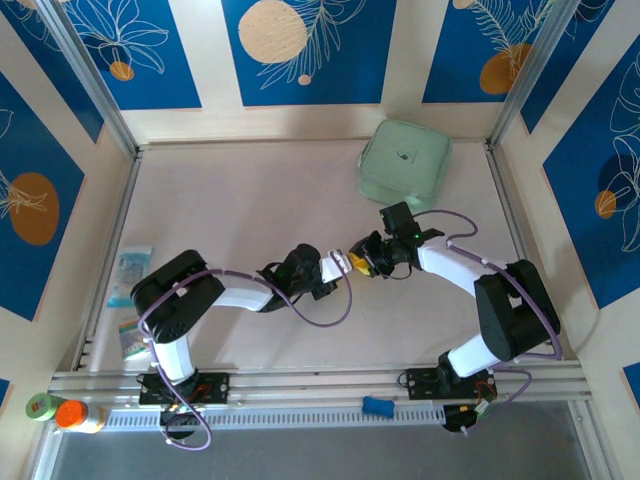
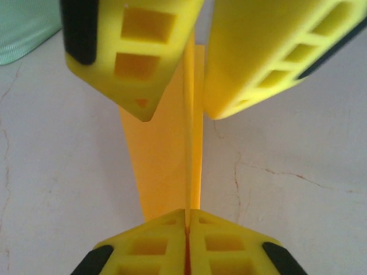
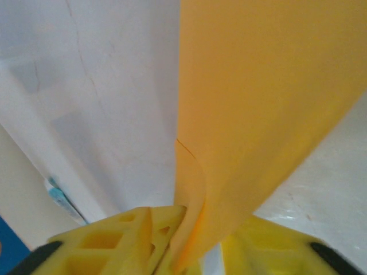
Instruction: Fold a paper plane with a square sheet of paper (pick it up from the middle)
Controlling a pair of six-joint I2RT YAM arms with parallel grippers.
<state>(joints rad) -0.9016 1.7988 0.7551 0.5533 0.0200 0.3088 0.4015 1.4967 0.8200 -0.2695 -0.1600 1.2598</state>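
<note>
Left gripper (image 2: 188, 220) at 6 o'clock pinches the sheet of paper (image 2: 166, 166) while right gripper (image 2: 179, 116) at 12 o'clock stands spread around it, so we hold the crease steady.

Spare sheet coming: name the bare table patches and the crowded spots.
Bare: the back-left table, between back wall, mint-green case and left arm; also the front strip between the arm bases. Crowded: the centre, where both arms meet on the paper; packets line the left edge.
</note>
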